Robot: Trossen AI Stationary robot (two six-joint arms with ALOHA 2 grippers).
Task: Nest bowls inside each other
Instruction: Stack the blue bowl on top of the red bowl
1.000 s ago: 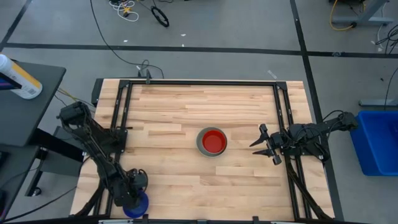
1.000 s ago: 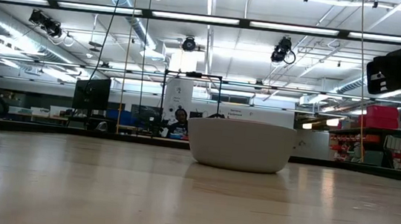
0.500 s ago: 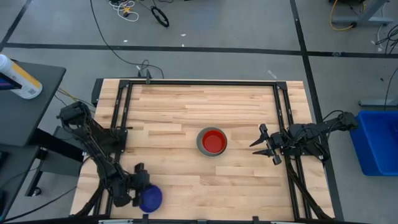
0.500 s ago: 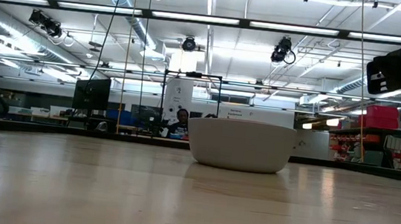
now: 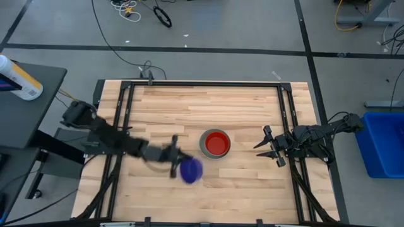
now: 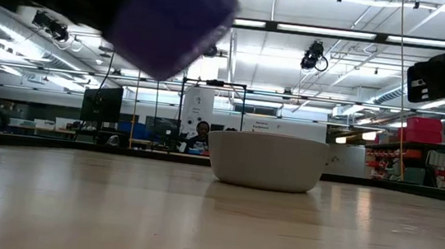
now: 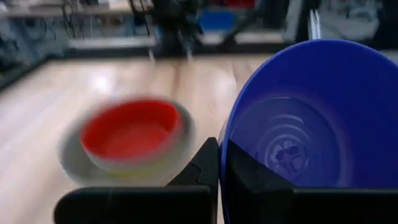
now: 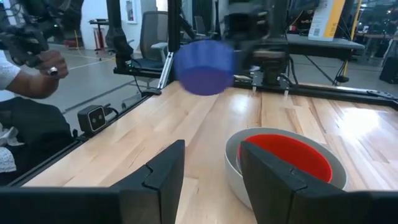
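Observation:
A red bowl [image 5: 216,144] sits nested in the grey bowl [image 5: 203,146] at the table's middle; the grey bowl [image 6: 266,160] rests on its base. Just left and nearer, my left gripper [image 5: 177,166] is shut on the dark blue bowl [image 5: 191,170], which is in the air; it also shows, blurred, in the low view [image 6: 172,20] and the right wrist view [image 8: 203,65]. My right gripper [image 5: 267,146] waits open at the right side, its fingers level and pointing at the grey bowl [image 8: 283,163]. My left gripper pinches the dark blue bowl's rim [image 7: 224,149] on the side nearest the wrist, one finger [image 7: 202,167] outside the wall and one finger [image 7: 252,177] inside. The fingers come about level from the table's left. The bowl is lifted clear of the table and tilted.
Black frame rails [image 5: 120,126] run along the table's left and right sides and far edge. A blue bin [image 5: 382,142] stands off the table's right. A person's hand [image 8: 43,78] shows beyond the table. Bare wood lies around the bowls.
My left gripper has swung from the table's near left corner toward its middle and the grey bowl, rising a little and turning its wrist. The dark blue bowl has gone with it, lifted clear of the table.

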